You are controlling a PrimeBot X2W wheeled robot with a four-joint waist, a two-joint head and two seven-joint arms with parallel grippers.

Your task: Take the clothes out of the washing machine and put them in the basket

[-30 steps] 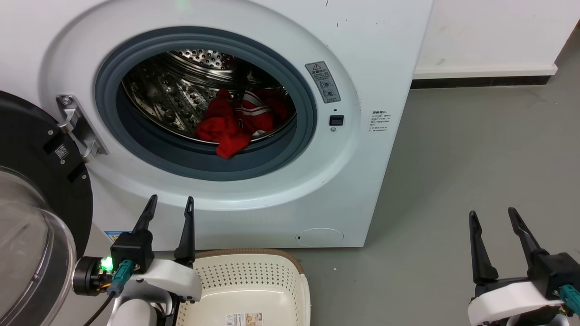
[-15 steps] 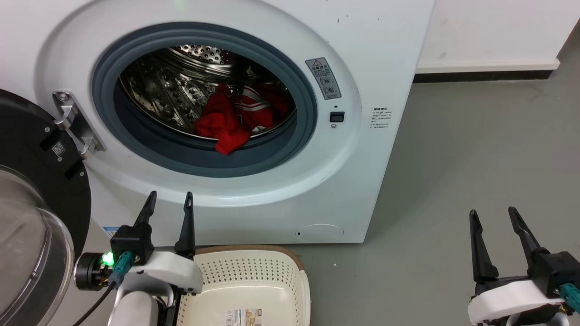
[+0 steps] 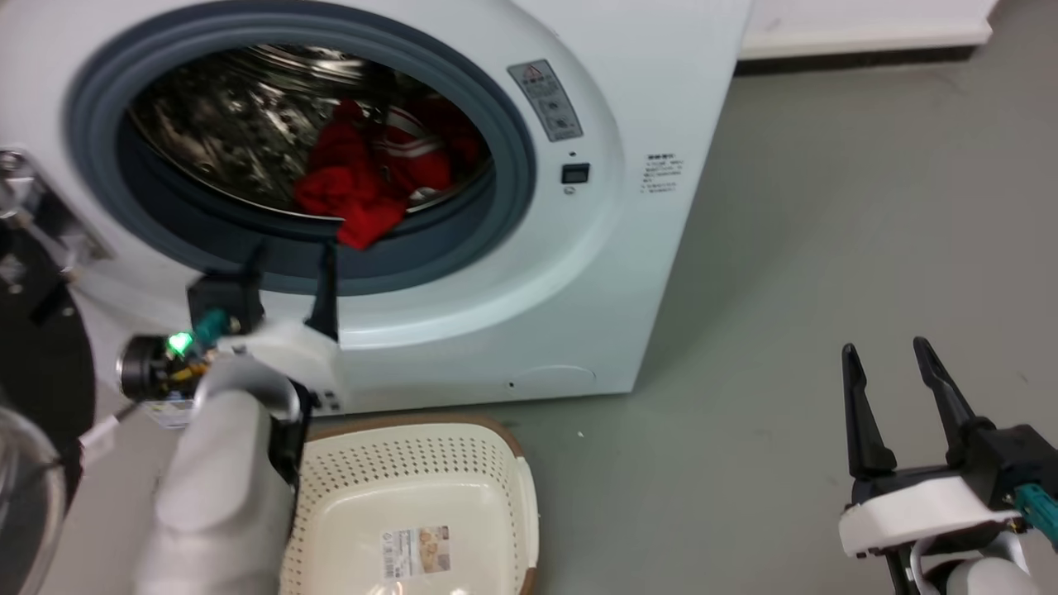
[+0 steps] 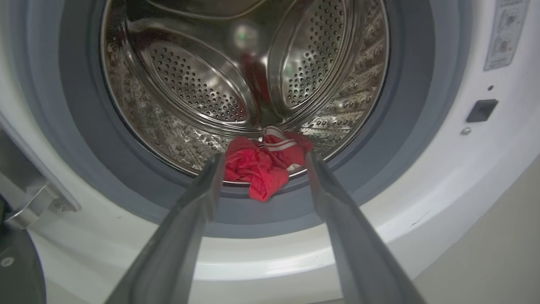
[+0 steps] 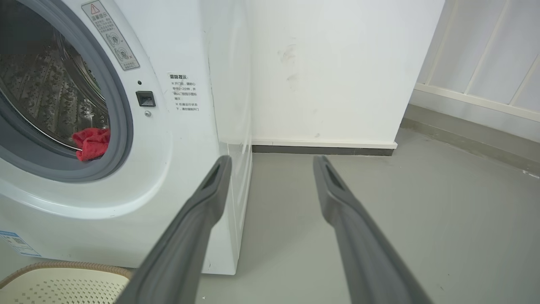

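The white washing machine (image 3: 579, 273) stands with its porthole uncovered. Red clothes (image 3: 364, 178) lie bunched at the front of the steel drum, one fold drooping over the grey gasket (image 3: 488, 240); a white-striped piece (image 4: 280, 145) rests behind the plain red one (image 4: 253, 169). My left gripper (image 3: 289, 248) is open, raised before the lower gasket, its tips just short of the clothes (image 4: 263, 162). The cream basket (image 3: 504, 496) sits on the floor beneath it. My right gripper (image 3: 884, 351) hangs open over bare floor at the lower right, far from the machine (image 5: 185, 126).
The black-rimmed glass door (image 3: 33, 388) is swung out at the left on its metal hinge (image 3: 25, 198). Grey floor (image 3: 785, 248) stretches right of the machine to a white wall with a dark baseboard (image 5: 322, 150). A pale railing (image 5: 485, 84) stands further right.
My left gripper has moved forward from beside the basket to the porthole's lower gasket. The head camera has shifted, moving the whole scene left and up. The right gripper stayed roughly in place.
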